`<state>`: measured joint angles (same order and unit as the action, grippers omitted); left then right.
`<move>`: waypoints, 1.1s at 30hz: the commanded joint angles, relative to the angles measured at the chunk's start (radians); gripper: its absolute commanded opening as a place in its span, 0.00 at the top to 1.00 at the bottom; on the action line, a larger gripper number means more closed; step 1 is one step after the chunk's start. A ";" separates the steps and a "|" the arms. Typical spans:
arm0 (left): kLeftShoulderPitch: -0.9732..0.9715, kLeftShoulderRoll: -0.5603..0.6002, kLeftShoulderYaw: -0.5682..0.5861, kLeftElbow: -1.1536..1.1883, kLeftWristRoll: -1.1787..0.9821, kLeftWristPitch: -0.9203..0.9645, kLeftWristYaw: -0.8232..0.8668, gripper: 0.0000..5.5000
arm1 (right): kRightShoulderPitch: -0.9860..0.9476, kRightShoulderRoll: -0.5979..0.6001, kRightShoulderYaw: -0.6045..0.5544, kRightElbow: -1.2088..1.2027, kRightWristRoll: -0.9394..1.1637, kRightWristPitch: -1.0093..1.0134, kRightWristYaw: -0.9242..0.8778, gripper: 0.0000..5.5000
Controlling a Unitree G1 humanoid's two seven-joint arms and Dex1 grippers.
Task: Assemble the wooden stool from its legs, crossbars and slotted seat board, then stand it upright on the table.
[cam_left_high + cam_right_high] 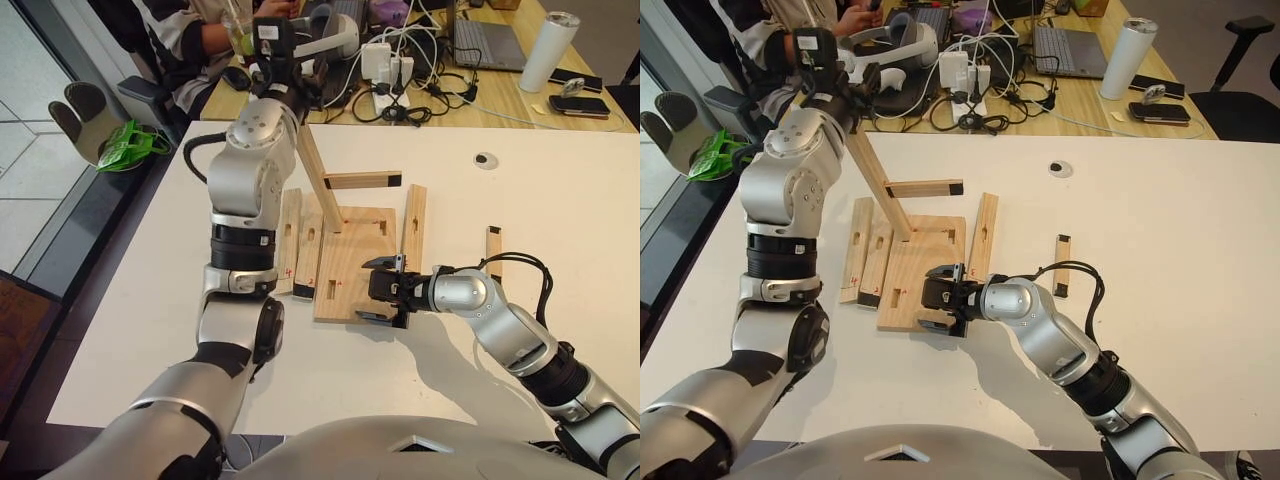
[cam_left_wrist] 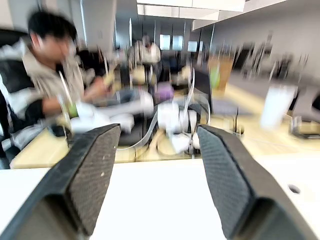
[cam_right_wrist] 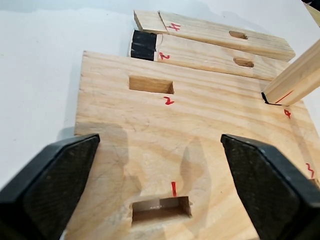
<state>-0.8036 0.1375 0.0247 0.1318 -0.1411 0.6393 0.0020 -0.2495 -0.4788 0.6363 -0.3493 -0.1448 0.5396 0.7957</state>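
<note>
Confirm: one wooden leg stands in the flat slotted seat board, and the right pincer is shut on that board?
No: the right pincer is open, hovering above the pale slotted wooden seat board, per the right wrist view. The pale wooden leg does stand in it.

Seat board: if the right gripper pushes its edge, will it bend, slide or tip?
The seat board looks like thick solid wood, so probably stiff. It lies flat on the smooth table, so it would likely slide, not tip. The leg standing slanted in one slot may wobble or fall.
</note>
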 commanded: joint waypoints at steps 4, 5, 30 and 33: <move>0.212 -0.056 -0.077 -0.022 0.025 0.081 -0.012 0.49 | -0.006 -0.007 -0.003 0.000 -0.008 -0.004 0.008 0.18; 0.194 -0.057 -0.056 -0.031 0.022 0.075 -0.004 0.49 | -0.006 -0.008 -0.003 0.001 -0.007 -0.004 0.008 0.18; 0.241 0.043 0.371 -0.401 -0.148 0.200 0.150 0.49 | -0.119 0.045 0.037 0.286 -0.196 -0.134 -0.078 0.18; 0.338 0.119 0.283 -0.398 -0.129 0.334 0.093 0.49 | -0.092 0.049 -0.004 0.212 -0.141 -0.115 -0.041 0.18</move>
<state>-0.5220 0.2053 0.3661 -0.2668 -0.2861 0.8882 0.1316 -0.3601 -0.4248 0.6576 -0.0962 -0.3098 0.4067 0.7310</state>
